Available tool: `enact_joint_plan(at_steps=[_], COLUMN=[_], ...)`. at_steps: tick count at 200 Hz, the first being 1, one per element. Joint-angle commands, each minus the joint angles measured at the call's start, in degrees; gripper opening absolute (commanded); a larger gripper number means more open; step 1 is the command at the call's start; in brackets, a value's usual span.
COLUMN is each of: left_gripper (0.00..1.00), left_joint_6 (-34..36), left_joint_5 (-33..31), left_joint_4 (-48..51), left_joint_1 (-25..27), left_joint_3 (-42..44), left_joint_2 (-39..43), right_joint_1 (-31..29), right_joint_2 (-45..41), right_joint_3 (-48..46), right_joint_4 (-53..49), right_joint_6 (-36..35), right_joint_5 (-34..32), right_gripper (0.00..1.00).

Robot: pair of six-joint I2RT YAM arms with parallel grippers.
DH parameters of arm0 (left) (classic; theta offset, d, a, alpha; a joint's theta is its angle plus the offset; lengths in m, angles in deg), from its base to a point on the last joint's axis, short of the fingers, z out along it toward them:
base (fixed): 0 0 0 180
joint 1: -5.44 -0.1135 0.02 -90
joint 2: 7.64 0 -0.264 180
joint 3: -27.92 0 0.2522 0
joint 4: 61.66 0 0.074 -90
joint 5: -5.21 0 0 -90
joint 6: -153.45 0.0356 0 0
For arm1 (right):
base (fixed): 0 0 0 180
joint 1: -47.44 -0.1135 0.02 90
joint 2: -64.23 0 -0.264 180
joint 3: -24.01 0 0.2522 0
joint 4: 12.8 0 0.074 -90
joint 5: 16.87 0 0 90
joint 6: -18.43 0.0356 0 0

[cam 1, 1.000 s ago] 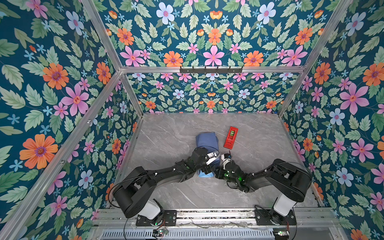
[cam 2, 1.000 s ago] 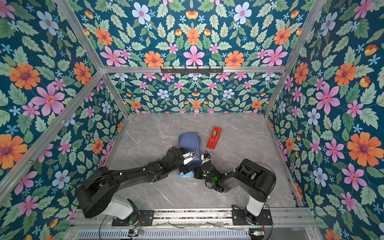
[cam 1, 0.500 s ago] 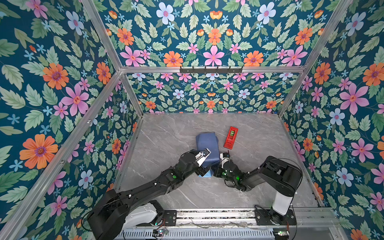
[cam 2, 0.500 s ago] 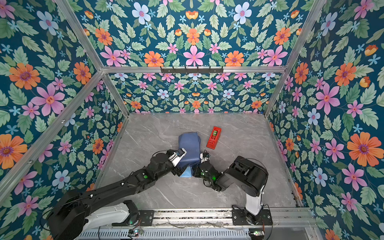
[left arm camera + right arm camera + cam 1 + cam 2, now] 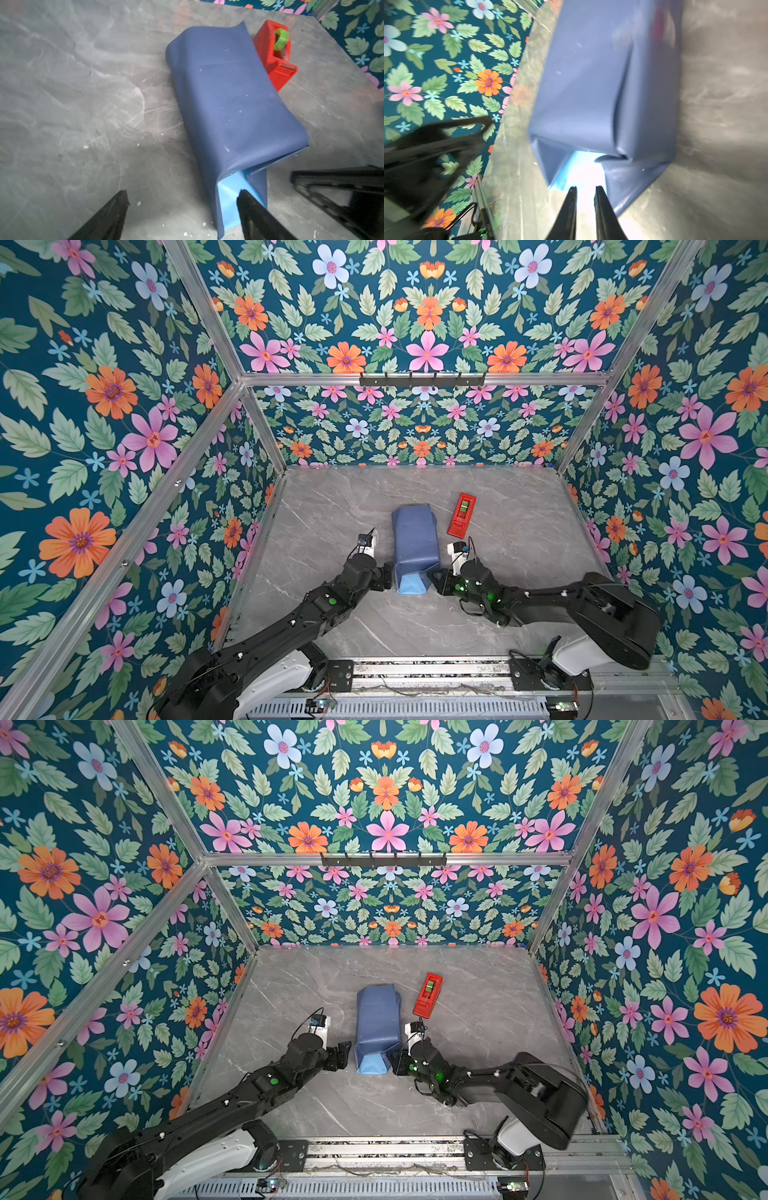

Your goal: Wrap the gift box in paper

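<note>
The paper [image 5: 415, 541] [image 5: 377, 1021] lies folded round a long parcel on the grey table, dark slate-blue side out. The gift box is hidden inside it. A light-blue flap [image 5: 411, 585] [image 5: 230, 191] sticks out at the near end. My left gripper [image 5: 388, 573] [image 5: 343, 1054] [image 5: 182, 197] stands open just left of that end, one finger [image 5: 249, 207] in front of the flap, holding nothing. My right gripper [image 5: 435, 576] [image 5: 395, 1058] [image 5: 585, 188] is at the flap's right side, its jaws a narrow gap apart, tips at the flap's edge [image 5: 560, 182].
A red tape dispenser [image 5: 461, 515] [image 5: 427, 995] [image 5: 274, 54] with a green roll lies right of the parcel's far end, close beside it. Bare grey tabletop [image 5: 332, 510] spreads to the left and the back. Flowered walls close in three sides.
My left gripper has pulled back off the parcel's near end to its left side. The right gripper's jaws have parted slightly from shut.
</note>
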Motion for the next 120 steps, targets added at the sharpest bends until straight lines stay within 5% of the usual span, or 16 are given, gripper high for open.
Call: enact_joint_plan(at_steps=[1,54,81,120], left_gripper=[0.79,0.63,0.55,0.42], left_joint_6=[-8.8,-10.6,-10.0,-8.0], left_joint_5=[5.5,9.6,10.5,12.5], left_joint_4=[0.2,-6.3,-10.6,-17.0], left_joint_1=[-3.3,-4.6,-4.6,-4.6], left_joint_3=[3.0,6.6,7.0,5.9], left_joint_2=[0.6,-5.0,-9.3,-16.0], right_joint_1=[0.7,6.2,9.0,10.2], right_joint_2=[-6.0,-0.9,6.4,13.1], right_joint_3=[4.7,23.5,31.7,37.8], right_joint_4=[-17.6,-35.0,-38.6,-42.1], right_joint_6=[-6.4,-15.7,-17.2,-19.3], right_joint_5=[2.6,10.1,13.0,12.8], right_gripper=[0.23,0.41,0.59,0.61])
